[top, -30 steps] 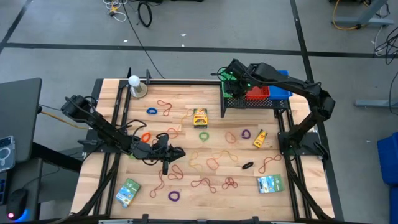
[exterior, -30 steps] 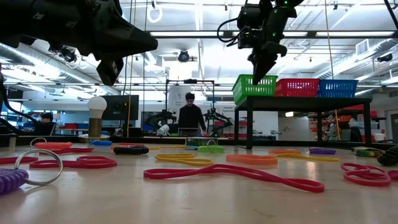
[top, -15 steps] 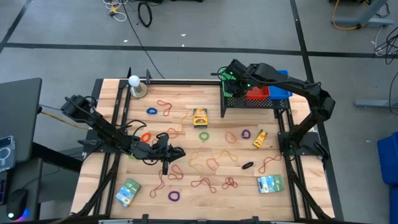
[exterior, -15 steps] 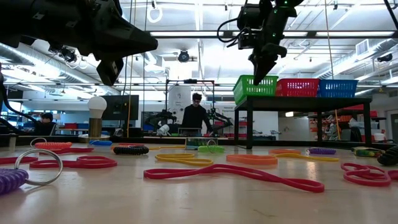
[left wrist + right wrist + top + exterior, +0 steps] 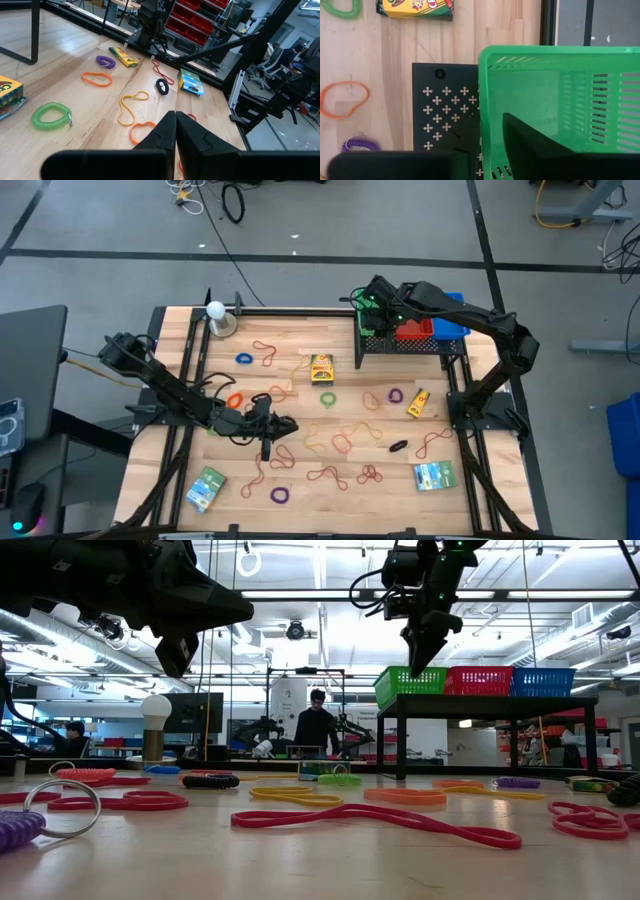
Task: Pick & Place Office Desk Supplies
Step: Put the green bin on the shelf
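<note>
Right end effector (image 5: 422, 652): poised over green basket (image 5: 560, 100) on the far-right rack, fingers parted, nothing visibly held. Left end effector (image 5: 175, 131): shut, empty, above near-left desk (image 5: 300, 385). Rubber bands (image 5: 340, 442), crayon box (image 5: 321, 368) scattered mid-desk. Advice: release squarely inside the basket rim.

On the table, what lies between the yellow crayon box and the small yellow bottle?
In the high view, a green ring and a purple ring lie between the crayon box and the bottle.
</note>
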You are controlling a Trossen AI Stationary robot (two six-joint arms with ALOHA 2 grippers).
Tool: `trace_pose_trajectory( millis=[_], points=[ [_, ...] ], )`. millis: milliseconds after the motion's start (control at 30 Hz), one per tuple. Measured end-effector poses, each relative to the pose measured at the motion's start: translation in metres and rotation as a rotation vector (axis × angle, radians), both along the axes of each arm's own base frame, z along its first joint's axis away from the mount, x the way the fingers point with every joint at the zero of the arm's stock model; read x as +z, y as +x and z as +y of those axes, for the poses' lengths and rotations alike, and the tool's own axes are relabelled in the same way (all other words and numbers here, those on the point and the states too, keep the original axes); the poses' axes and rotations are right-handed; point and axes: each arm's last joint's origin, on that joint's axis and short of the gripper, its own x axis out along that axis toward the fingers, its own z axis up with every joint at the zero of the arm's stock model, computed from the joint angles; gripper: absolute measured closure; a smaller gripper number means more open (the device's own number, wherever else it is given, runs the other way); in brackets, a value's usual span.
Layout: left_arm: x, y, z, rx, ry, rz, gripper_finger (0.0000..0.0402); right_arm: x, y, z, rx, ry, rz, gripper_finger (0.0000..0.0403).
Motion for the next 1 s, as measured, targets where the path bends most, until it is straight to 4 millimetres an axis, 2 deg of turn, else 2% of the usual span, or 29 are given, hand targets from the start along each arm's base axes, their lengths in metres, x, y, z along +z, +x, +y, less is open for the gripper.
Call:
trace_pose_trajectory(
  millis=[267,533,1000],
  points=[
    [0.0,0.0,0.0,0.0,0.0,0.0,0.0387,0.0,0.002,0.004,0.018,-0.002,0.002,0.0259],
    [0.0,0.0,0.0,0.0,0.0,0.0,0.0387,0.005,0.003,0.013,0.031,-0.048,0.008,0.0236],
    [0.0,0.001,0.002,-0.002,-0.002,0.001,0.0387,0.045,-0.02,0.034,0.009,-0.151,-0.119,0.0236]
  ],
)
